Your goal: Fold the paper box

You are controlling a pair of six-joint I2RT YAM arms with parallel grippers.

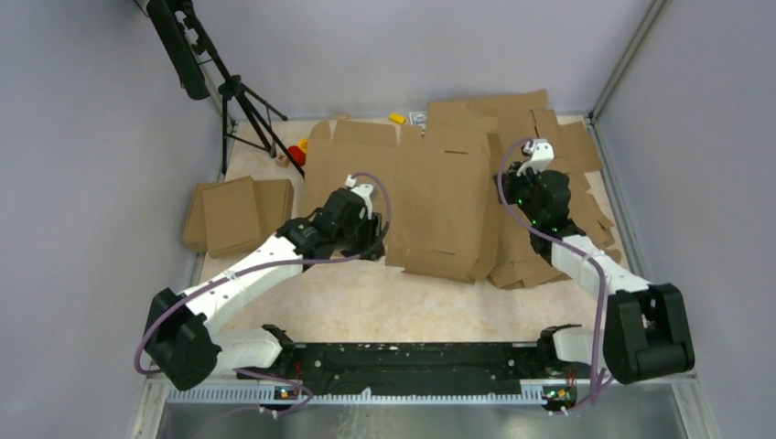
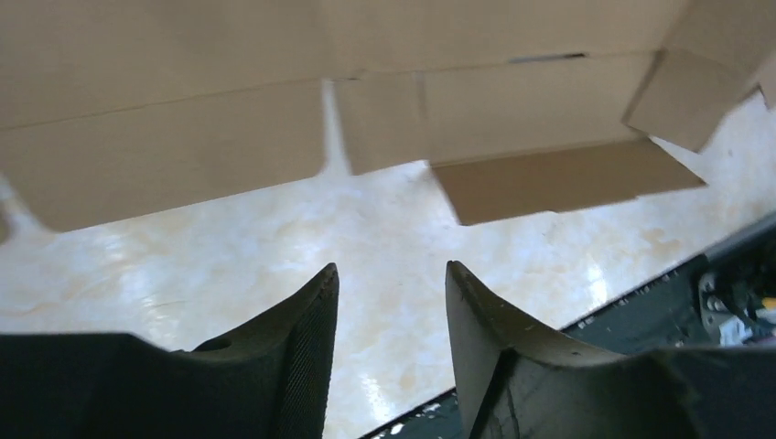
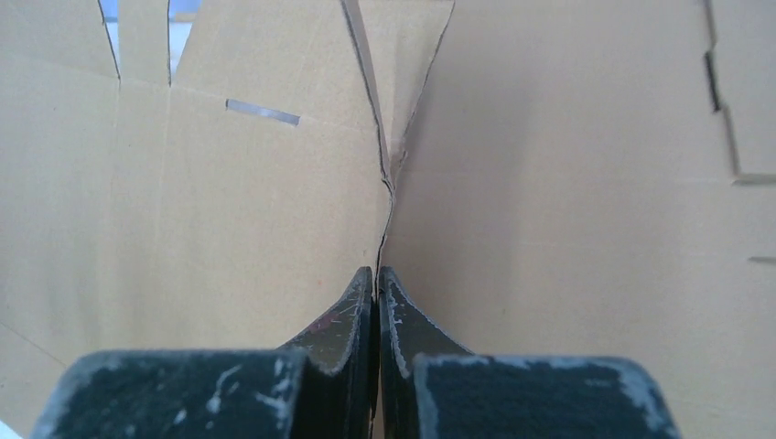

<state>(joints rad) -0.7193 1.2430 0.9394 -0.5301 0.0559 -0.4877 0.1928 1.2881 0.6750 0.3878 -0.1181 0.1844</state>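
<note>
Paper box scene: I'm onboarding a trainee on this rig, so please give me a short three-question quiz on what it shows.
1. True or false: the left gripper is shut on the paper box.
2. The smaller cardboard pieces lie: A) by the left edge of the table; B) between the arm bases; C) on top of the paper box.
3. Which gripper has its fingers pressed together, right against the cardboard?

Key: 1 false, the left gripper is open with nothing between its fingers. 2 A. 3 the right gripper.
</note>
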